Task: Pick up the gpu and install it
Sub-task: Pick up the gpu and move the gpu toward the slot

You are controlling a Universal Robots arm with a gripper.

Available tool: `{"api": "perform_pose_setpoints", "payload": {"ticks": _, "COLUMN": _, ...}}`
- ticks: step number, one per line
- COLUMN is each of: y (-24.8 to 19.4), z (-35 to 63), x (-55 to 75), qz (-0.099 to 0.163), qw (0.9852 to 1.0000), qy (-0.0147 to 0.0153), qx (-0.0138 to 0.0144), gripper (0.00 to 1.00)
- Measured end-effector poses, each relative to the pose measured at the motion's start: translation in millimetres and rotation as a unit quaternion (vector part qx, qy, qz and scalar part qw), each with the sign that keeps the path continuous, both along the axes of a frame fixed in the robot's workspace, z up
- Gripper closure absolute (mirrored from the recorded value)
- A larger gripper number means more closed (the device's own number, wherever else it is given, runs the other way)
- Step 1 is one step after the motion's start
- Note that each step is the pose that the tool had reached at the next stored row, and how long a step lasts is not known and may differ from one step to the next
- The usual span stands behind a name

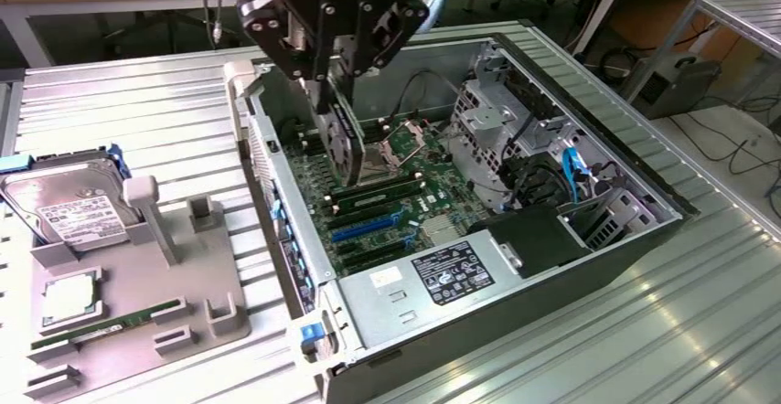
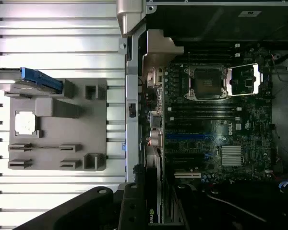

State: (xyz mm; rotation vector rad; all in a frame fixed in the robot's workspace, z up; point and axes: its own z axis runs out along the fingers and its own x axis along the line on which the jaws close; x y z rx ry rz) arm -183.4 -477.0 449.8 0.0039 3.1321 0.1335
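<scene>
My gripper [image 1: 332, 77] hangs over the open computer case [image 1: 610, 148], shut on the top edge of the gpu [image 1: 340, 141]. The gpu is a thin black card held upright, its long edge pointing down at the motherboard [image 1: 409, 207]. Its lower edge hovers near the case's rear wall, beside the CPU socket [image 1: 393, 153] and above the blue expansion slots [image 1: 366, 228]. In the wrist view the gpu [image 2: 156, 201] appears edge-on, with the blue slot [image 2: 189, 136] and white slot [image 2: 188, 175] on the board beyond it.
At the exterior view's left, a grey fixture [image 1: 134, 285] carries a silver hard drive [image 1: 73, 207], a CPU chip [image 1: 71, 299] and a green memory stick [image 1: 104, 329]. Inside the case are a power supply [image 1: 445, 271], a drive cage [image 1: 495, 121] and blue cables [image 1: 573, 171].
</scene>
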Motion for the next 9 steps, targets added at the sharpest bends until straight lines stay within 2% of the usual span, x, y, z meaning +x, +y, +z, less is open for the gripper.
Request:
{"api": "perform_pose_setpoints", "payload": {"ticks": 1, "y": 1.4, "z": -5.5, "x": 17.8, "qz": 0.0, "qw": 1.0, "qy": 0.0004, "qx": -0.0011, "gripper": 0.74}}
{"api": "perform_pose_setpoints", "payload": {"ticks": 7, "y": 6.3, "z": -19.3, "x": 52.0, "qz": 0.001, "qw": 1.0, "qy": 0.0004, "qx": -0.0077, "gripper": 0.74}}
{"api": "perform_pose_setpoints", "payload": {"ticks": 9, "y": 8.6, "z": -23.1, "x": 59.5, "qz": 0.002, "qw": 1.0, "qy": 0.0004, "qx": -0.0087, "gripper": 0.74}}
